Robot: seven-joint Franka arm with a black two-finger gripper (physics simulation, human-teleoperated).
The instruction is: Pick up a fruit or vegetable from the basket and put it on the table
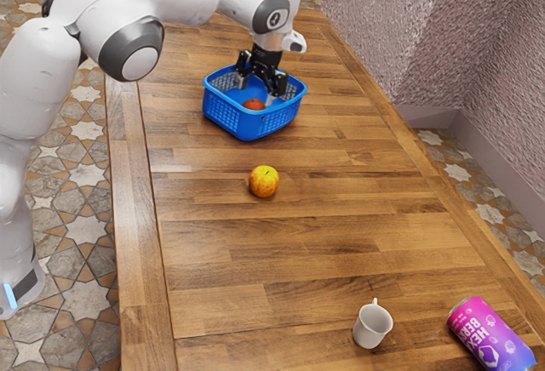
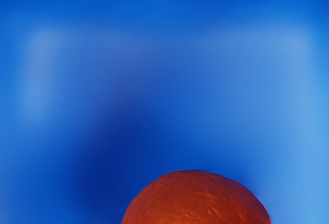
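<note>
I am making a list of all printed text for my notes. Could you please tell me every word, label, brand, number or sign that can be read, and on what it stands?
"HEX": on the can, in large white letters.
"BER": on the can, beside "HEX"; whether more letters follow is unclear.
The smaller marks on the can are too small to read.
The round mark on the arm is too small to read.
</note>
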